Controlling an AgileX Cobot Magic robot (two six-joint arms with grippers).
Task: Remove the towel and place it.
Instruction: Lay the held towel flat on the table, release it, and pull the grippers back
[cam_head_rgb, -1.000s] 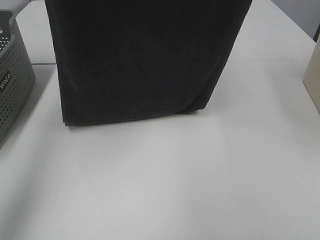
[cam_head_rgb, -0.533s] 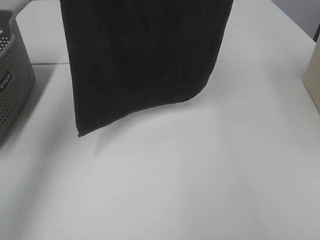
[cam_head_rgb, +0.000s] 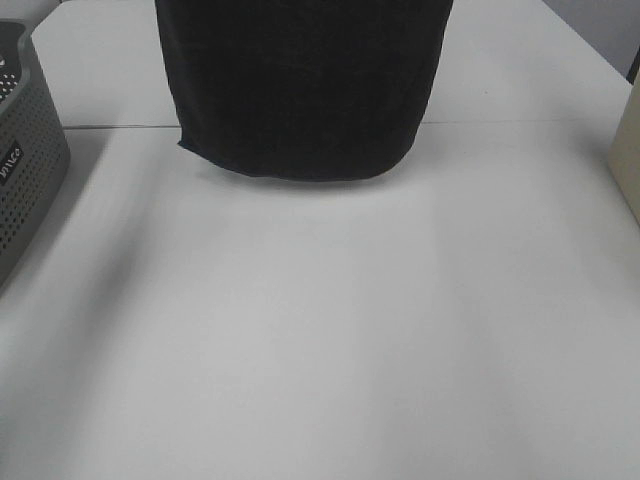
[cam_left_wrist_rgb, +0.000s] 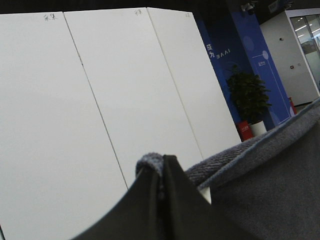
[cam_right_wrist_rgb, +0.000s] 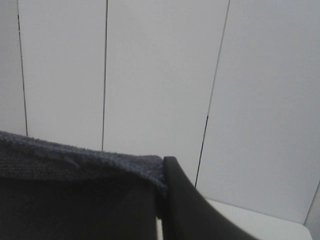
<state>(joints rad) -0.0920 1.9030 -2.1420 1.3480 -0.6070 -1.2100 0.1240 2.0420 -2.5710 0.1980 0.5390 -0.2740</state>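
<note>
Towel hung above far part of table, hem lifted clear (second before, it draped lower and seemed to rest on surface). Left gripper and right gripper each pinched shut on top edge. Removal looked done; placing remained. Perforated grey basket stood apart.

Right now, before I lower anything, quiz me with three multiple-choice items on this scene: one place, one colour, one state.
1. In the high view, the basket sits where from the towel? A left; B right; C underneath.
2. Towel colour? A white; B near-black; C red.
3. The left gripper is: A open; B shut on the towel; C shut, holding nothing.
Key: A, the basket is at the left edge; B, the cloth is dark in the high view; B, it pinches the towel's edge.
</note>
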